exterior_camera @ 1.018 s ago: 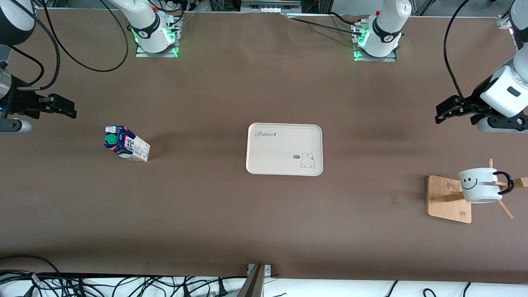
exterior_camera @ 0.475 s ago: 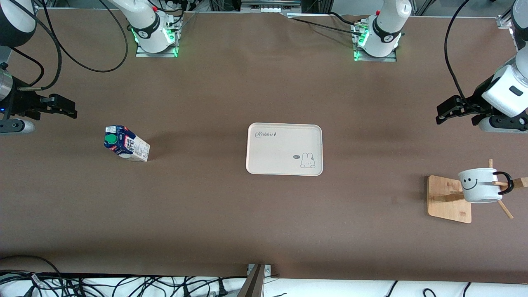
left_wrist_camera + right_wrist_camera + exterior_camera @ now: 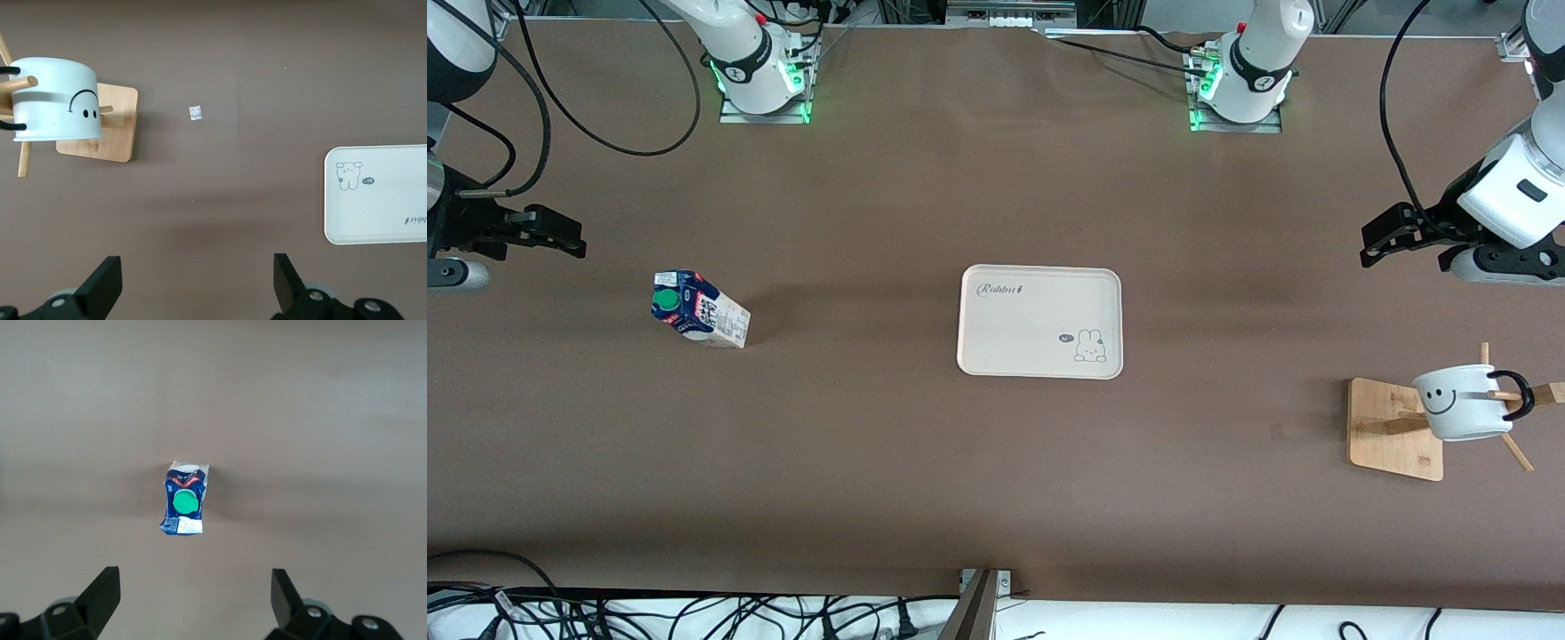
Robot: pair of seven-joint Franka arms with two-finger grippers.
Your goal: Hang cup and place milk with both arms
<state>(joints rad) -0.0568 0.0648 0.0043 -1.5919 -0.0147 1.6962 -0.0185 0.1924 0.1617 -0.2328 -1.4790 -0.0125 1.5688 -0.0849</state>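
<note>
right gripper (image 3: pixel 569 237) open, empty, over table edge | milk (image 3: pixel 698 308) upright on table, not on tray (image 3: pixel 1040 364) | cup (image 3: pixel 1463 402) hangs on rack (image 3: pixel 1394 429) | left gripper (image 3: pixel 1383 244) open, empty | risk: narrow carton may tip if grasped off-centre

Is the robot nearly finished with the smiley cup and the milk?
Half done, it looks. The cup already hangs by its handle on a peg of the wooden rack. Nothing is in hand: the left gripper and the right gripper are both open and empty above the table. The milk stands on the table, apart from the tray, not yet placed.
</note>
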